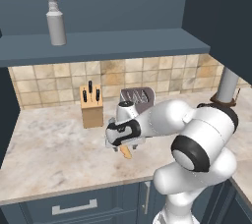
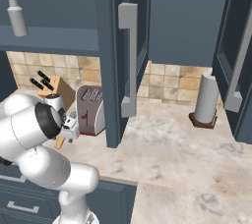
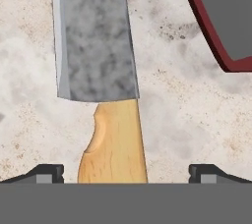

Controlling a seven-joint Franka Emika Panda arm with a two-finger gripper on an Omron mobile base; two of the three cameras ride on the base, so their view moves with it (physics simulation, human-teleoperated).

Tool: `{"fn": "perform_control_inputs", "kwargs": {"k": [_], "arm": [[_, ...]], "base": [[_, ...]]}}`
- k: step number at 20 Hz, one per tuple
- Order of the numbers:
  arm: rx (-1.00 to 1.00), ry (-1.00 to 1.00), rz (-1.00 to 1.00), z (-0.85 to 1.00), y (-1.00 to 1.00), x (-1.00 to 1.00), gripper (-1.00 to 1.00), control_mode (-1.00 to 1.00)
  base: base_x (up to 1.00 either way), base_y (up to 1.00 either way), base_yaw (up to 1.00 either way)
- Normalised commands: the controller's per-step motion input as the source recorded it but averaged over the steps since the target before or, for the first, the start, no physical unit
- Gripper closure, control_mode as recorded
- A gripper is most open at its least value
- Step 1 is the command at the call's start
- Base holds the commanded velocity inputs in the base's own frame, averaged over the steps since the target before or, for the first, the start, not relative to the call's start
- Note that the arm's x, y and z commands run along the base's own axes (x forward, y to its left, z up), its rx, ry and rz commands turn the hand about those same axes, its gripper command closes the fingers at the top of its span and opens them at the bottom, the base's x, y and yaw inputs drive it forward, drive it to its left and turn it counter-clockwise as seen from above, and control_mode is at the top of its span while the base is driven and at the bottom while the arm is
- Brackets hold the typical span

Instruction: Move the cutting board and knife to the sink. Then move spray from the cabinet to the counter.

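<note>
Spray [image 1: 55, 16] stands upright at the left of the cabinet [image 1: 123, 46] shelf ledge, well above the counter [image 1: 49, 154]. Below it a tan block of black-handled knives [image 1: 91, 105] sits against the backsplash, with a grey toaster [image 1: 139, 99] just beside it to the right. In front of these, the knife [image 3: 101, 70] lies flat on the marbled stone; its orange-tan handle runs between the fingertips [image 3: 47, 173] of the gripper [image 3: 126, 174], which are spread wide and clear of it. A tall grey cylinder [image 2: 205, 100] stands far right.

Bare counter [image 1: 54, 154] lay open left of the knife block [image 1: 92, 106], while a toaster [image 1: 138, 99] stood close on the block's right.
</note>
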Motion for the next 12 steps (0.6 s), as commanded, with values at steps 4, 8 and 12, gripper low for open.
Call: {"fn": "perform_control_inputs", "kwargs": {"k": [4,8,12], "arm": [[0.0,0.0,0.0,-0.11,0.0,0.0,-1.0,-1.0],[0.02,0.0,0.0,-0.12,0.0,0.0,1.0,-1.0],[0.02,0.0,0.0,-0.08,0.0,0.0,1.0,-1.0]], "base": [[0.0,0.0,0.0],[0.0,0.0,0.0],[0.0,0.0,0.0]]}}
